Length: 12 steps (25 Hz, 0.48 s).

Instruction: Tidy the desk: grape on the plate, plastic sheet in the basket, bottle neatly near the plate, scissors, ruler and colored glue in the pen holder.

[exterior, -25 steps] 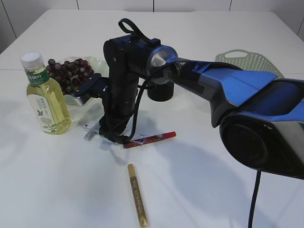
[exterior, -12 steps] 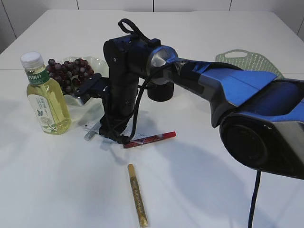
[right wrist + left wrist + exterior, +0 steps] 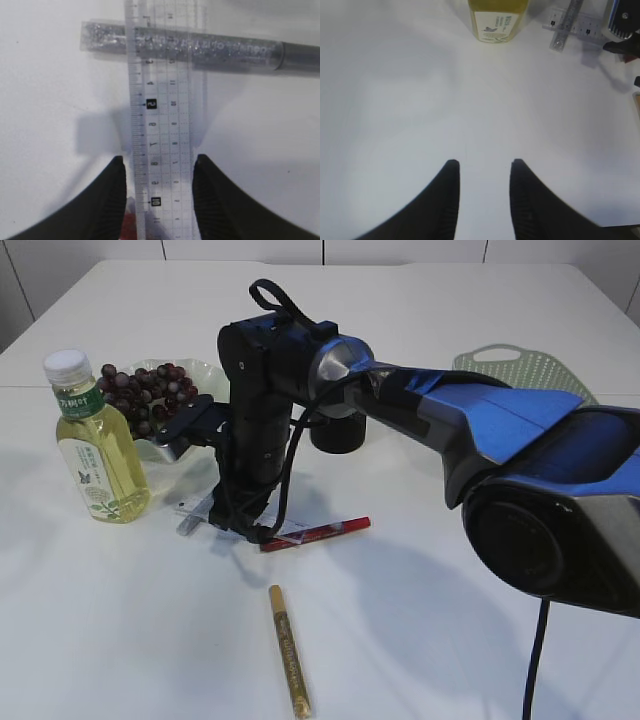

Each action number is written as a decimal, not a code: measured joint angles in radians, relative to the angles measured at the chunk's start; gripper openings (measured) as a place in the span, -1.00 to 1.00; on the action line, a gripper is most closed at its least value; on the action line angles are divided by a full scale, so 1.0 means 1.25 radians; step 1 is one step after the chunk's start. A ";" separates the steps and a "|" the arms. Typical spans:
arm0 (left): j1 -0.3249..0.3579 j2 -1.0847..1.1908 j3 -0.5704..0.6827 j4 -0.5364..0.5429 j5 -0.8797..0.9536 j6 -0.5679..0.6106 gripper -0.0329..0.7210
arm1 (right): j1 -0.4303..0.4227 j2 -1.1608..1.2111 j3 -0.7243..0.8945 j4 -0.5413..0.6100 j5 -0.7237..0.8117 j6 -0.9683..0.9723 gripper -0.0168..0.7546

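My right gripper (image 3: pixel 232 525) points down at the table right of the bottle (image 3: pixel 96 445). In the right wrist view the clear ruler (image 3: pixel 162 125) runs lengthwise between its fingers, and the right gripper (image 3: pixel 160 158) has just closed on it. A silver glitter glue (image 3: pixel 200 49) lies crosswise under the ruler. A red glue (image 3: pixel 320 531) and a gold glue (image 3: pixel 288 650) lie on the table. Grapes (image 3: pixel 148 395) sit on the plate (image 3: pixel 205 372). My left gripper (image 3: pixel 485 162) hangs open over bare table. Scissors and plastic sheet are out of view.
A black pen holder (image 3: pixel 338 432) stands behind the right arm. A green basket (image 3: pixel 525 368) lies at the back right. The bottle (image 3: pixel 497 20) and ruler (image 3: pixel 570 22) lie ahead of the left gripper. The right arm's blue forearm (image 3: pixel 520 430) crosses the right half.
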 joint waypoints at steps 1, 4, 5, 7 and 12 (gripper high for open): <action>0.000 0.000 0.000 0.000 0.000 0.000 -0.26 | 0.000 0.000 0.000 0.000 0.000 0.000 -0.04; 0.000 0.000 0.000 0.000 0.000 0.000 -0.26 | 0.000 0.000 0.000 -0.002 0.000 0.000 -0.04; 0.000 0.000 0.000 0.000 0.000 0.000 -0.26 | 0.000 0.000 0.000 -0.002 0.000 0.000 -0.03; 0.000 0.000 0.000 0.000 0.000 0.000 -0.26 | 0.000 0.000 0.000 -0.002 0.000 0.000 0.01; 0.000 0.000 0.000 0.000 0.000 0.000 -0.26 | 0.000 0.000 0.000 -0.002 -0.002 0.000 0.04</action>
